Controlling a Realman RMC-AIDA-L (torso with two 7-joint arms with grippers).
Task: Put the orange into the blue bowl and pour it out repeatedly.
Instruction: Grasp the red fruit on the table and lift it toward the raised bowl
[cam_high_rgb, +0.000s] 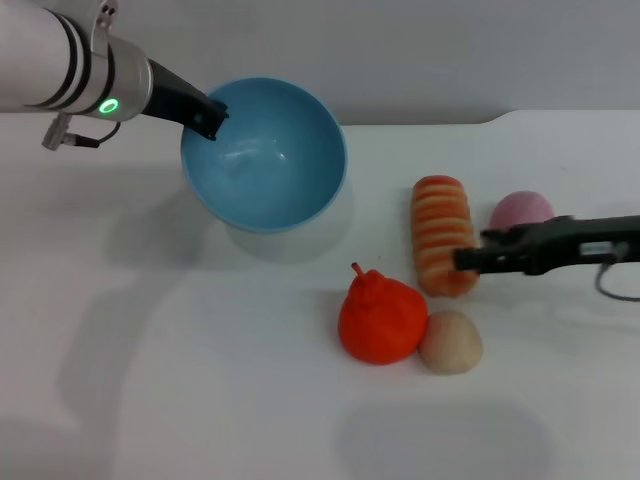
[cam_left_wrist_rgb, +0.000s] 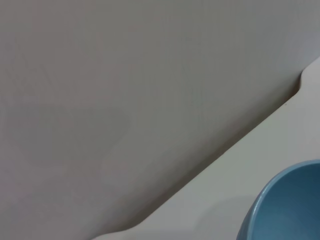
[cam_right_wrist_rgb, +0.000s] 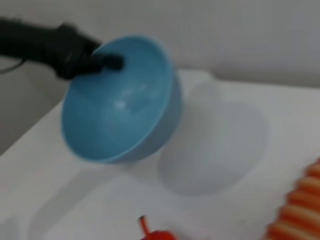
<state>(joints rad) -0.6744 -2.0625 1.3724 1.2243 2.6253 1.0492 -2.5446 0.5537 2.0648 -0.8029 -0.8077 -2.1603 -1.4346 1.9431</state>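
Head view: 2 arms over a white table (cam_high_rgb: 150, 380), 1 bowl and 4 soft food props.
Left gripper (cam_high_rgb: 208, 117): pinching the far-left rim of the blue bowl (cam_high_rgb: 265, 155); the right wrist view shows the bowl lifted clear of the table and tipped, its mouth turned toward the near left.
Bowl contents: none visible.
Orange (cam_high_rgb: 382, 318): on the table near centre, to the near right of the bowl and well apart from it, stem tip pointing far-left; touching the tan ball (cam_high_rgb: 451, 342) on its right.
Right gripper (cam_high_rgb: 468, 259): low at the right, its tip against the near end of the striped roll (cam_high_rgb: 442, 232); its fingers are spread.
Pink item (cam_high_rgb: 521, 210): far right, partly hidden behind the right arm.
Left wrist view: only a slice of bowl rim and the table's far edge.
Risk 1: a 1-sided rim pinch may let the tilted bowl rotate or slip out; cause, weight hanging away from the grip.
Risk 2: the right gripper may close on the roll or nudge the tan ball instead of the orange; cause, the 3 props lie close together.
Risk 3: a lumpy, soft fruit may squirt from a shallow grasp.
Risk 4: a fruit dropped into a still-tipped bowl would likely roll straight out.
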